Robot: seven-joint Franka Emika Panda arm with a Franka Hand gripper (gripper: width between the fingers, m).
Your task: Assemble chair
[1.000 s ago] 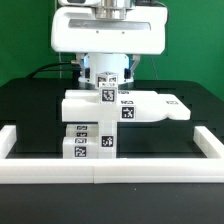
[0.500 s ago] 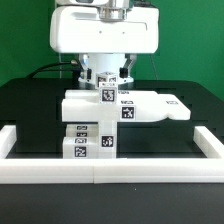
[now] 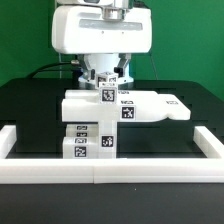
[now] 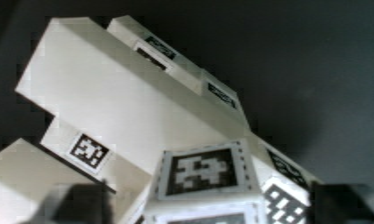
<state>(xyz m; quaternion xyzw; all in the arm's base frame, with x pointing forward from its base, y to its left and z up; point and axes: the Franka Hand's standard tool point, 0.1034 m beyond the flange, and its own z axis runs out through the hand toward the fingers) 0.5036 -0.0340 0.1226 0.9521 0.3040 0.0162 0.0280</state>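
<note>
Hovering at twelve o'clock over the chair (image 3: pixel 105 120), the claw (image 3: pixel 107 78) straddles its top block (image 3: pixel 108 92), likely to seat it. Whether the claw pinches it, I cannot tell.

A robotics lab, by all signs. Black table (image 3: pixel 30 105) fenced by a white rail (image 3: pixel 110 172) along the lower frame, green backdrop (image 3: pixel 25 35) behind, tagged white parts (image 3: pixel 110 115) mid-frame.

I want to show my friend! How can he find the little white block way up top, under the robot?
Find the big white chair pile in the middle of the black table, behind the low white rail. Look at its very top, under the pincer. The small cube there with black-and-white tags stands highest, unlike the wide flat slab below.
</note>
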